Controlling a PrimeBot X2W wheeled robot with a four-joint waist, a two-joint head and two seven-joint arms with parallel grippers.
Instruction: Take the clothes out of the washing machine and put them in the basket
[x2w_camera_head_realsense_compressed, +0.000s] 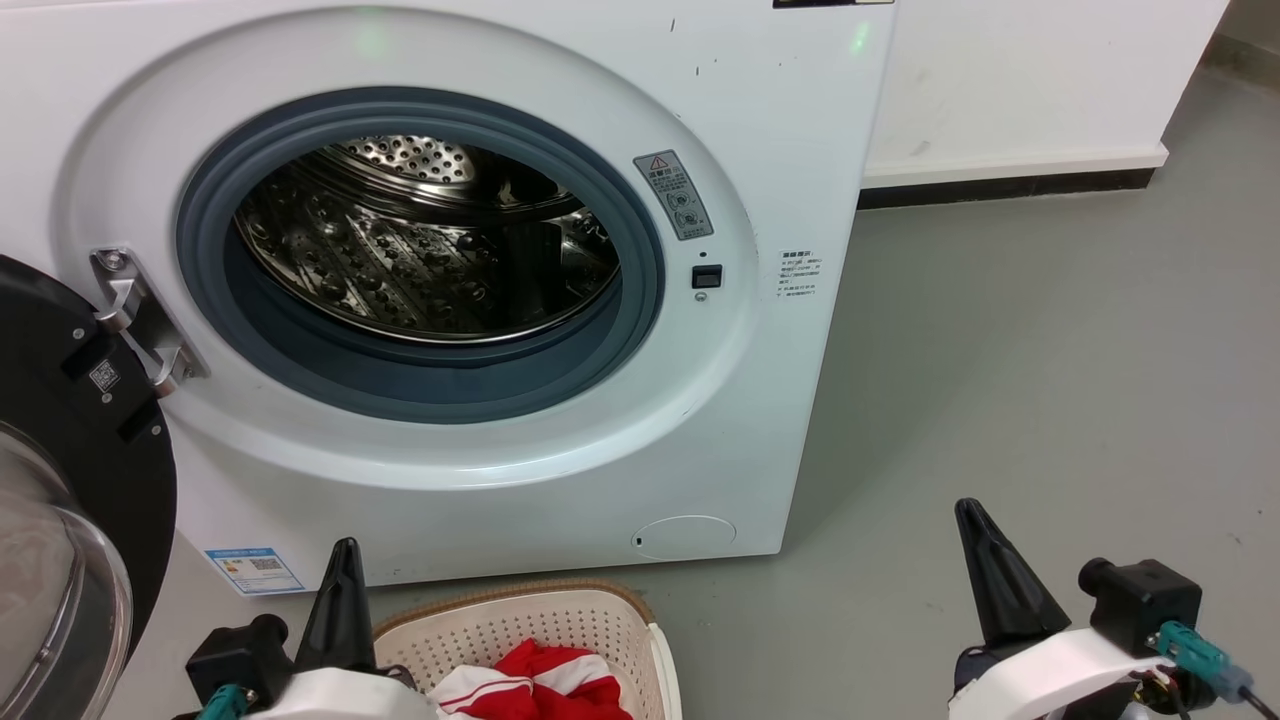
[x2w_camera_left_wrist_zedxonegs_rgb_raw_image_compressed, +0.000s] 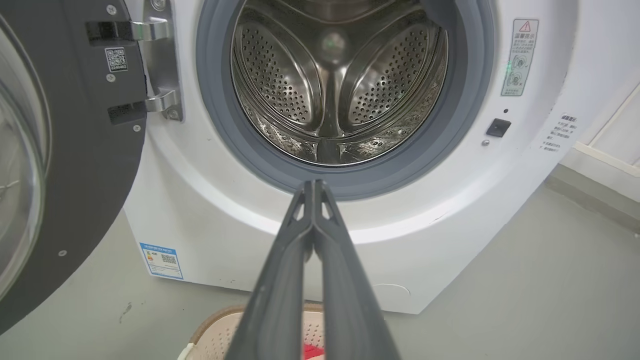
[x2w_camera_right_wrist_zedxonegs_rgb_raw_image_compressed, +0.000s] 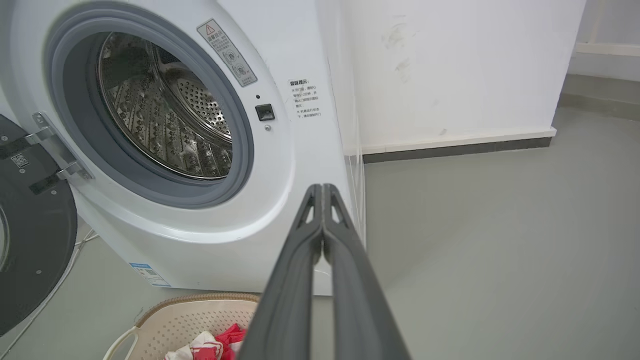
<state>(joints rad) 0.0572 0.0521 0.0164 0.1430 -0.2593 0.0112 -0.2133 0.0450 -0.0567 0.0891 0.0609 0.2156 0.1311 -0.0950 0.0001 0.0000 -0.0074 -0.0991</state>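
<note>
Clothes (x2w_camera_head_realsense_compressed: 545, 685) lie in the basket (x2w_camera_head_realsense_compressed: 500, 625), at four o'clock from the left gripper (x2w_camera_head_realsense_compressed: 344, 560). Left gripper and right gripper (x2w_camera_head_realsense_compressed: 972, 520) both closed tight, holding nothing.

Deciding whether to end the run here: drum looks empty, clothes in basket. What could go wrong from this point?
1. In the head view the ring hides the near bottom edge of the drum; a small garment could sit there unseen.
2. The open door stands close beside the shut left hand; a leftward swing might hit it.
3. The basket sits right by that hand; lowering the arm could tip it and spill the clothes.
</note>
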